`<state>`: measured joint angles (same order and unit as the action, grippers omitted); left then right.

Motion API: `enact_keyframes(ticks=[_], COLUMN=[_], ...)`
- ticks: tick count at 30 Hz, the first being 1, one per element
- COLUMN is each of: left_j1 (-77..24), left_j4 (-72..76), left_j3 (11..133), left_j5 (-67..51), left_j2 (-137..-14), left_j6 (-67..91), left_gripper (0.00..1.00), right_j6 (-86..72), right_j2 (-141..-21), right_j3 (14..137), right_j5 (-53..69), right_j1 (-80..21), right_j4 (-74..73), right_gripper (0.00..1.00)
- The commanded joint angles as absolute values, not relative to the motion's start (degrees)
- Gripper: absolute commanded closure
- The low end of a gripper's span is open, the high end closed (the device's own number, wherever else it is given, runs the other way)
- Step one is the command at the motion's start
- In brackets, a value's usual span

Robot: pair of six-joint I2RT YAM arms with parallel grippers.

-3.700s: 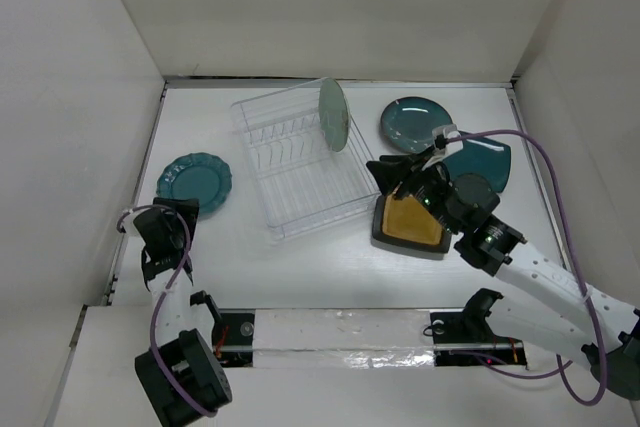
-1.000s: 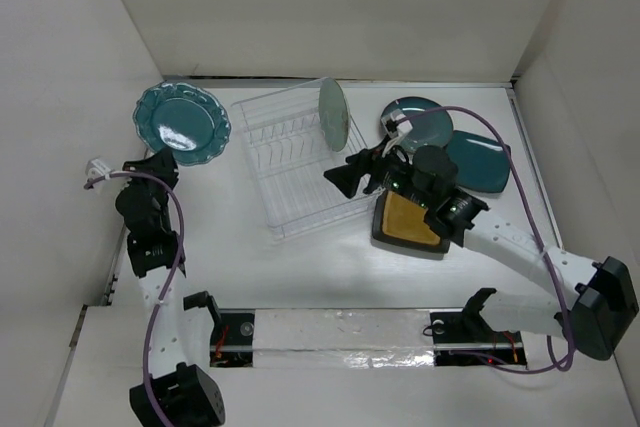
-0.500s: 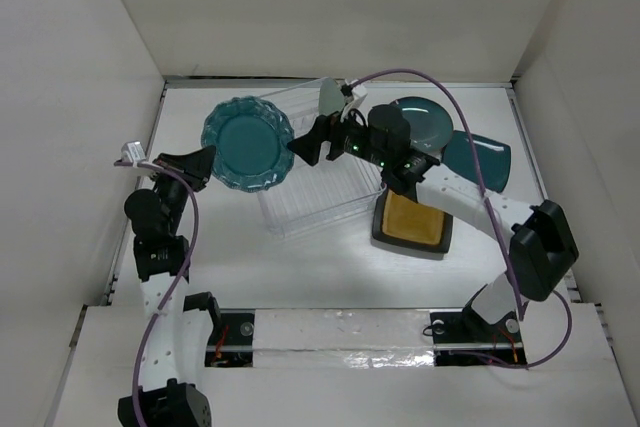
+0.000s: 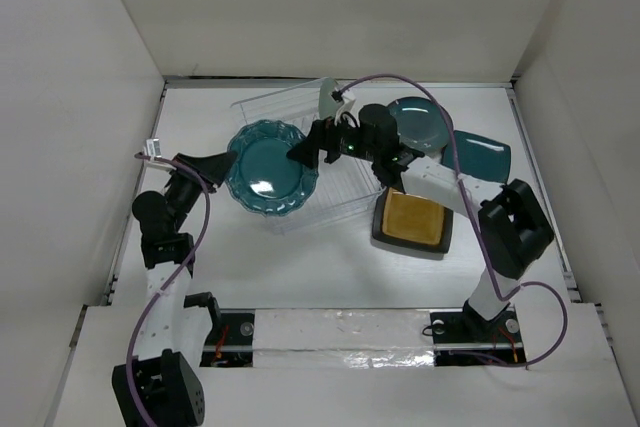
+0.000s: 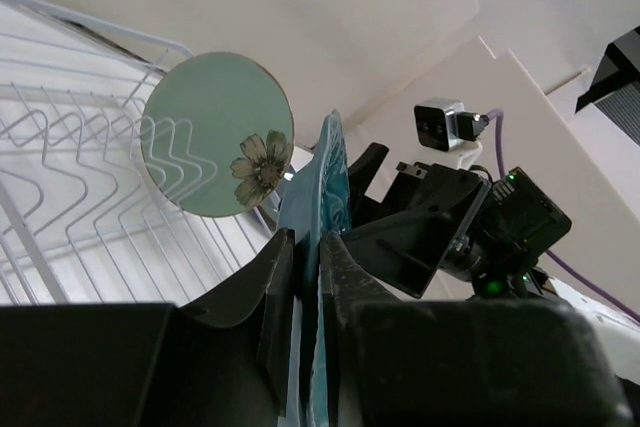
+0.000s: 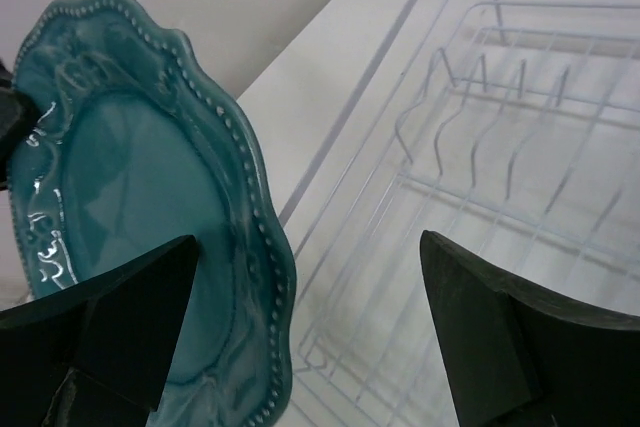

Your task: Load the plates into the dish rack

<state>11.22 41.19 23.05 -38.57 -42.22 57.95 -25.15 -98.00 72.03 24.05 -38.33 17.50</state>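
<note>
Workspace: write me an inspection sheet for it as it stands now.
Surface: white table, no spills seen.
Job's things: dish rack holds the pale green plate upright; teal scalloped plate held above the rack's left end; dark teal round plate, teal square plate and amber square plate lie right of the rack.
Clutter: nothing seen.
Grippers: left gripper shut on the teal scalloped plate; right gripper open at its far rim.
Cables: purple cables loop off both arms.
Surroundings: white walls on three sides.

L gripper [image 4: 226, 163] holds teal scalloped plate [image 4: 272, 169] by left rim, over near-left corner of dish rack [image 4: 265, 117]; R gripper [image 4: 303, 151] at plate's right edge. Green plate [image 4: 328, 99] upright at rack's far end.
</note>
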Motion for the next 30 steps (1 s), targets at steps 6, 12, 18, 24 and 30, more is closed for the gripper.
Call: enact_keyframes(ticks=[6, 12, 18, 24, 30], left_j1=[11.07, 11.07, 11.07, 11.07, 8.8], left_j4=[57.75, 52.47, 47.56, 34.3, 30.94], left_j3=[23.46, 24.79, 25.22, 31.27, 34.36], left_j5=[-41.49, -39.99, -35.86, -30.85, -32.16], left_j2=[-44.65, -44.65, -43.51, -41.4, -42.8], left_j6=[64.07, 60.03, 54.95, 47.21, 44.39], left_gripper=[1.0, 1.0, 0.52, 0.19, 0.2], right_j6=[-32.51, -35.33, -36.47, -37.0, -31.65], right_j2=[-102.48, -99.76, -94.23, -88.42, -86.84], right_j3=[71.55, 67.77, 65.39, 65.48, 72.23], right_j5=[39.19, 39.47, 36.56, 33.49, 25.59], right_j1=[-39.73, -38.68, -35.95, -31.47, -30.23], right_j4=[33.03, 37.7, 36.83, 33.75, 25.07], right_gripper=[0.49, 1.0, 1.0, 1.0, 1.0])
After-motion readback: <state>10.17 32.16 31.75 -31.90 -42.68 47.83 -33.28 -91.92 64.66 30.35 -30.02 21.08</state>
